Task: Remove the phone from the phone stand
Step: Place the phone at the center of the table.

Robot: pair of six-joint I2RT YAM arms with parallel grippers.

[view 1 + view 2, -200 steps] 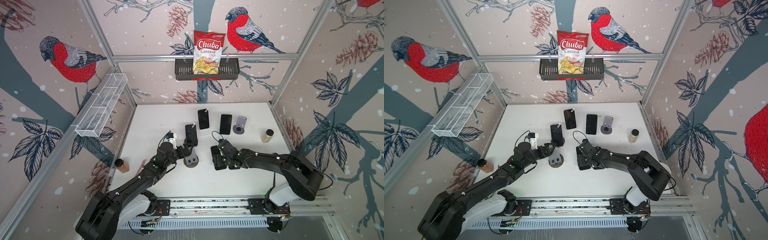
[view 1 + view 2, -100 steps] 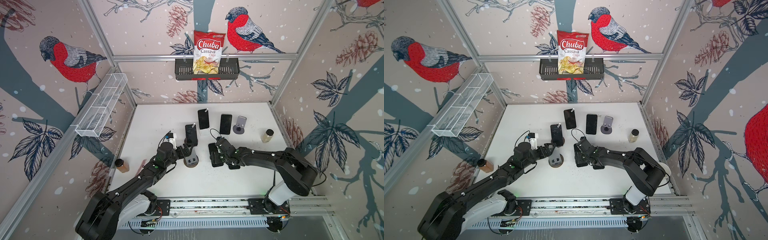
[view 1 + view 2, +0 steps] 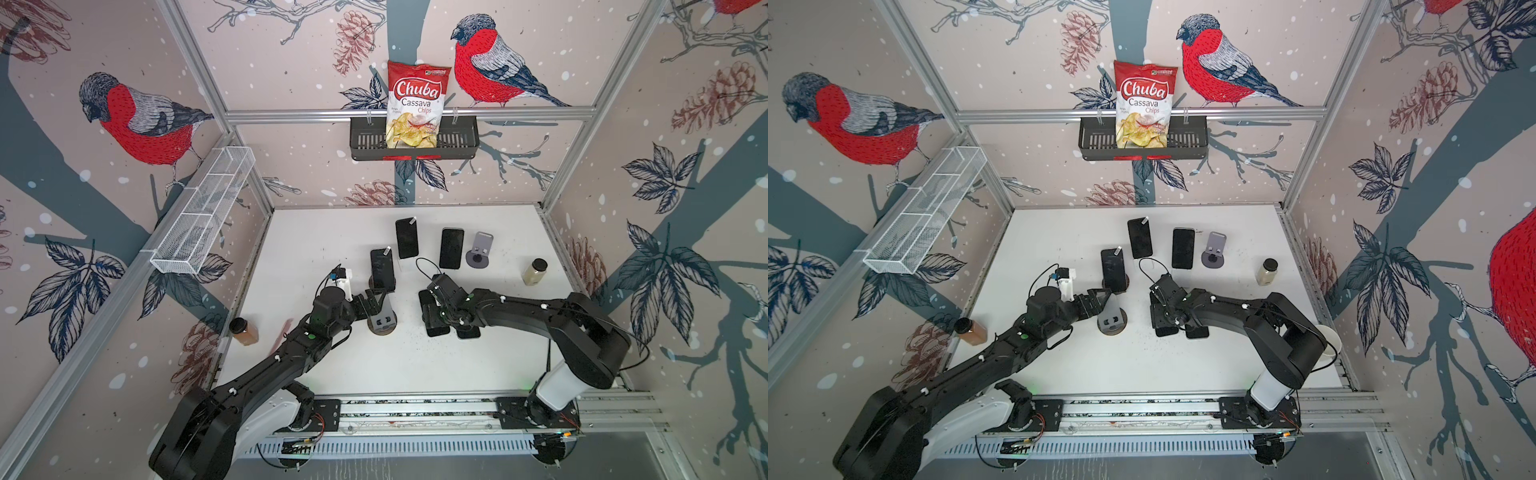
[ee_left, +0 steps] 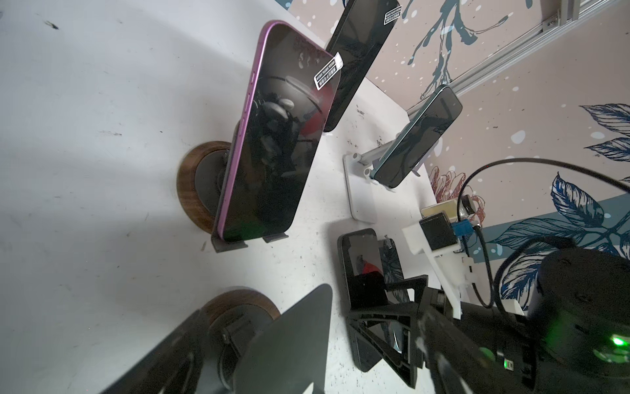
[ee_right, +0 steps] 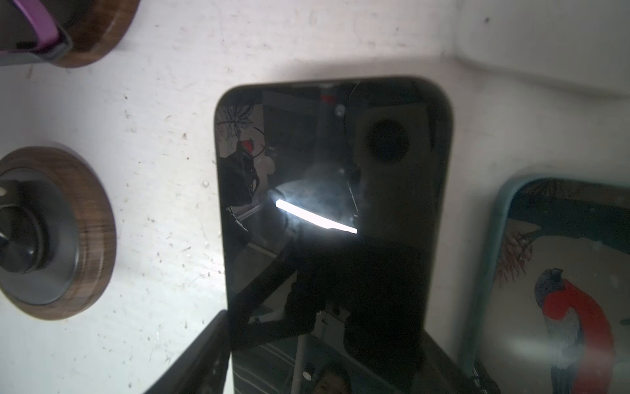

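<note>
A: Black phone (image 5: 334, 170) is off the empty stand (image 3: 384, 322), centre of a top view. It's a flat, glossy glass slab with rounded corners. Right gripper (image 3: 435, 316) is partly closed, clamped across its width, I judge.

B: Left gripper (image 3: 376, 301) is spread wide, straddling the stand's matte grey plate and gripping nothing. Lower the phone level and release slowly, since glass is slick. The teal-edged phone (image 5: 562, 290) lies just beside it.

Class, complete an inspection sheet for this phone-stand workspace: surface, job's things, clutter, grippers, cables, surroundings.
Surface: white table, dirt-speckled.
Job's things: black phone on no stand, in the right gripper; empty stand nearby.
Clutter: purple phone and two rear phones on stands; teal phone lying flat; amber jar; pale jar.
Grippers: left gripper open around empty stand's plate; right gripper closed on black phone.
Cables: black loop at each wrist.
Surroundings: chips bag in black basket; wire rack on wall.
</note>
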